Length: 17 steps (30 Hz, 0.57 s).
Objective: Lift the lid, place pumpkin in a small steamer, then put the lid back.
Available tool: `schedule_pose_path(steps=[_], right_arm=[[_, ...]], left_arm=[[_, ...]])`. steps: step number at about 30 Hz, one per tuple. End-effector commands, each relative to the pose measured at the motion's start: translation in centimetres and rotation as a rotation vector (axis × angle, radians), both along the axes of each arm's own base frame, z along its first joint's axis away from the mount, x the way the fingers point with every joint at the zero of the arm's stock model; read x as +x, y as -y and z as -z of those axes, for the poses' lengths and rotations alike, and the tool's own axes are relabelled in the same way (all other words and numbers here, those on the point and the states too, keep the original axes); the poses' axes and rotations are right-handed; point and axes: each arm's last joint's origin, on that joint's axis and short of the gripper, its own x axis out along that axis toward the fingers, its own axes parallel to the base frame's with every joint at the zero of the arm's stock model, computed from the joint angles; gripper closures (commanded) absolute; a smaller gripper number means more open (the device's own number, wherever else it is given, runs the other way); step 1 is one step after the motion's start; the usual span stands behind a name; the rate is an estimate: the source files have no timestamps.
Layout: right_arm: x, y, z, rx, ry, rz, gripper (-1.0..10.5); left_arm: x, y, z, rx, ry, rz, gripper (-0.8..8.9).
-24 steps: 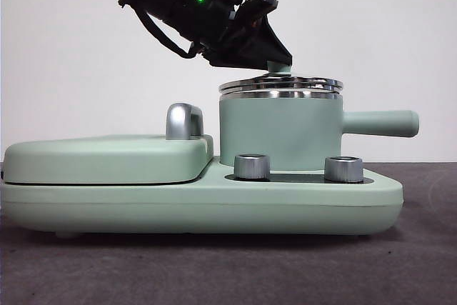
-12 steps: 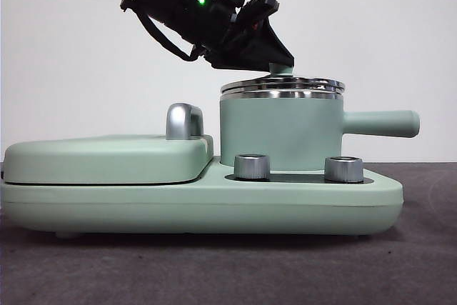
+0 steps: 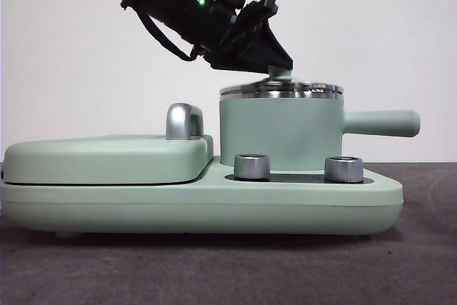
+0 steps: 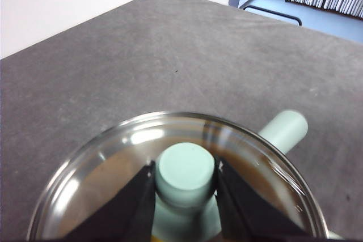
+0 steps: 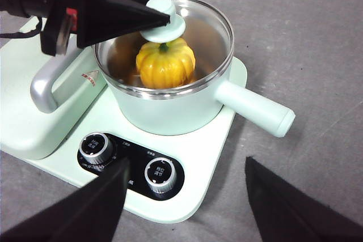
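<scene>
Both fingers of the left gripper are closed on the mint-green knob of the lid, one finger on each side of it. From the front, this gripper comes down from the upper left, dark and tilted, and its tip meets the knob just above the lid. The lid sits on the steel rim of the steamer, almost level, with no clear gap at the rim.

Through the glass of the lid, the right wrist view shows the pumpkin inside the steamer, upright, with its green stem under the knob. The straight handle of the steamer points away from the griddle cover. The steamer stands on the base, behind two silver knobs.

The right gripper hangs high at the upper right in the front view, well apart from the steamer, with its jaws spread wide and holding nothing.
</scene>
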Motion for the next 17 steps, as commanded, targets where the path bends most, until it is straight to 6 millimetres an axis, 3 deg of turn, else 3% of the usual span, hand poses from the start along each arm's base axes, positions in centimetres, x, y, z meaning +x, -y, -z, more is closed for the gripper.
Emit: schedule_pose_path(steps=[1,9,14,17], right_arm=[[0.02,-0.2,-0.17,0.008,0.005,-0.008,6.3],[0.02,-0.2,-0.17,0.011,0.004,-0.006,6.3],[0.02,-0.2,-0.17,0.01,0.004,-0.006,6.3],[0.02,-0.2,-0.17,0.01,0.004,-0.007,6.3]], left_arm=[[0.28,0.17,1.25,0.051,-0.033,0.007,7.98],[0.32,0.18,1.15,0.043,-0.024,0.007,7.71],[0.3,0.2,1.14,0.032,-0.043,0.001,5.62],[0.28,0.17,1.03,0.006,-0.079,-0.016,4.97]])
